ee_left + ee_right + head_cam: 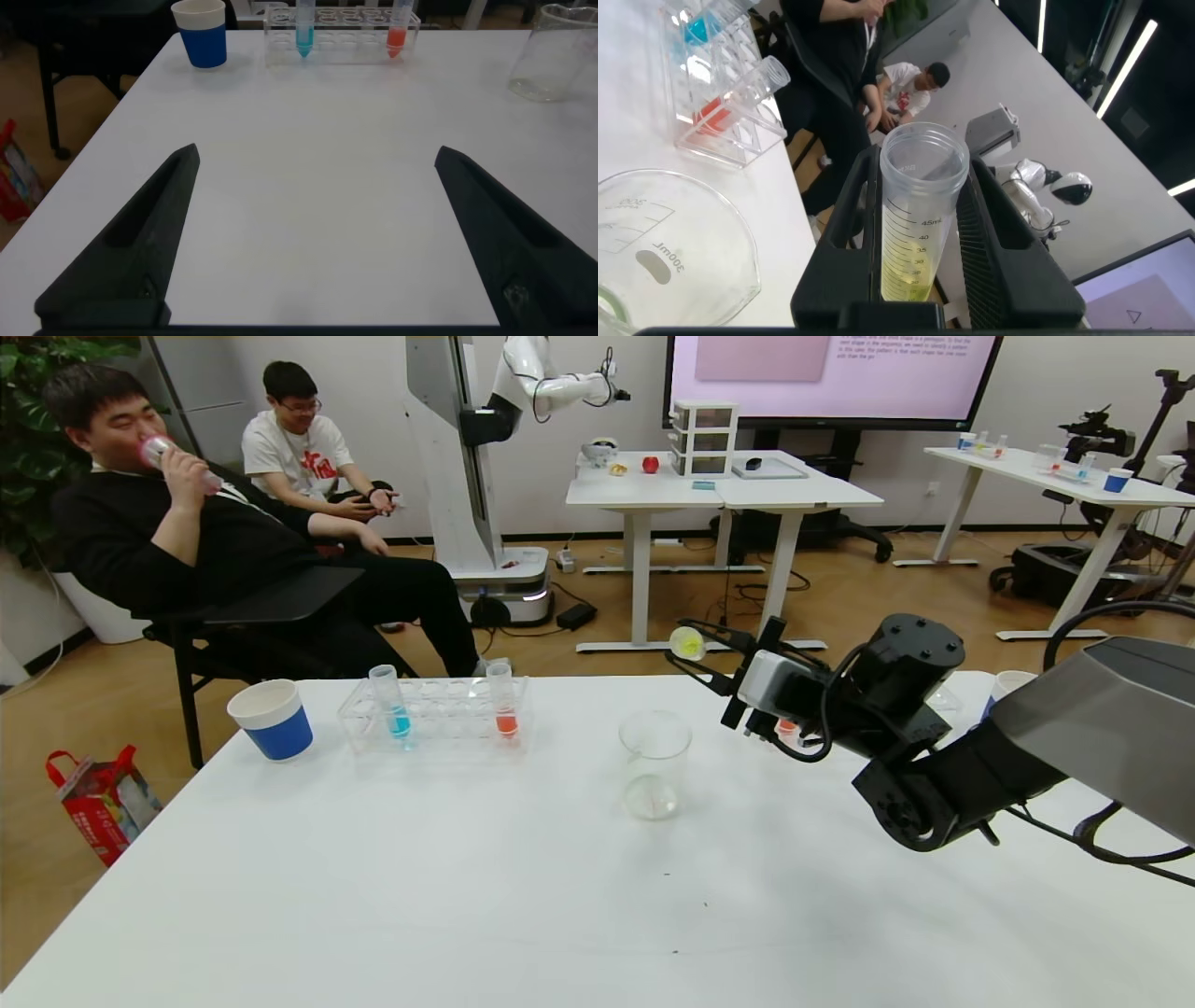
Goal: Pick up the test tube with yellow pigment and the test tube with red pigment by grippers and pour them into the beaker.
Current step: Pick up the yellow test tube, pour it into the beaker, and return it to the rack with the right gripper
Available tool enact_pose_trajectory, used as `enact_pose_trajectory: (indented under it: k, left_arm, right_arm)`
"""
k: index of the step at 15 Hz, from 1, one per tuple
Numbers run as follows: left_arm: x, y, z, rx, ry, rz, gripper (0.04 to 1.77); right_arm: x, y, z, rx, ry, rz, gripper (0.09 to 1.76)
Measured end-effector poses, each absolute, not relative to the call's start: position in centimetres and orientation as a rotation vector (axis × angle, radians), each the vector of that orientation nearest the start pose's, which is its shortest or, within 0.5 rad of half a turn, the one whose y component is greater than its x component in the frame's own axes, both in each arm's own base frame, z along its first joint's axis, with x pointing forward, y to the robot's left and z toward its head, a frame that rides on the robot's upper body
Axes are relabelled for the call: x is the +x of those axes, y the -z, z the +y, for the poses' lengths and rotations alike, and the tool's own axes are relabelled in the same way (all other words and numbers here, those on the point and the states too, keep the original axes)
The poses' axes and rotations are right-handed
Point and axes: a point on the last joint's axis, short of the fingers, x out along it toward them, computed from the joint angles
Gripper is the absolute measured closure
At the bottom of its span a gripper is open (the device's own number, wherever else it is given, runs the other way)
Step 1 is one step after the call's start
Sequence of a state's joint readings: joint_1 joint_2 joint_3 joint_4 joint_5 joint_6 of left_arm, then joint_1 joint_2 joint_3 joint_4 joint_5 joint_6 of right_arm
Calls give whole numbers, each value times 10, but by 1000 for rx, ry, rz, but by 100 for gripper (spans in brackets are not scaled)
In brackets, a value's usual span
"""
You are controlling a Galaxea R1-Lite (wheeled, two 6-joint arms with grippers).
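Note:
My right gripper is shut on the yellow test tube and holds it tipped nearly level, mouth toward me, above and just right of the beaker. In the right wrist view the tube sits between the fingers with a little yellow-green liquid at its base, and the beaker lies beside it. The red test tube stands upright in the clear rack; it also shows in the left wrist view. My left gripper is open and empty, low over bare table.
A tube with blue liquid stands in the same rack. A blue-and-white paper cup is left of the rack, and another cup is behind my right arm. Two people sit beyond the table's far left edge.

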State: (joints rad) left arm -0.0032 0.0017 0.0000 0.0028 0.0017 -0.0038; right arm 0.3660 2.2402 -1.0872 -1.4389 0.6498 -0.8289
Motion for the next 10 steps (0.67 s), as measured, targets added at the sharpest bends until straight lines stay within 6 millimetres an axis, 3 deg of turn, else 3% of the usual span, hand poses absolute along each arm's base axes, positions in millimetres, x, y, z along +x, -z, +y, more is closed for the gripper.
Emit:
enact_pose_trajectory:
  k: [10]
  left_arm:
    - [-23, -75, 0, -4, 2, 4, 6]
  right_arm:
    - [402, -106, 164, -983, -784, -824, 136]
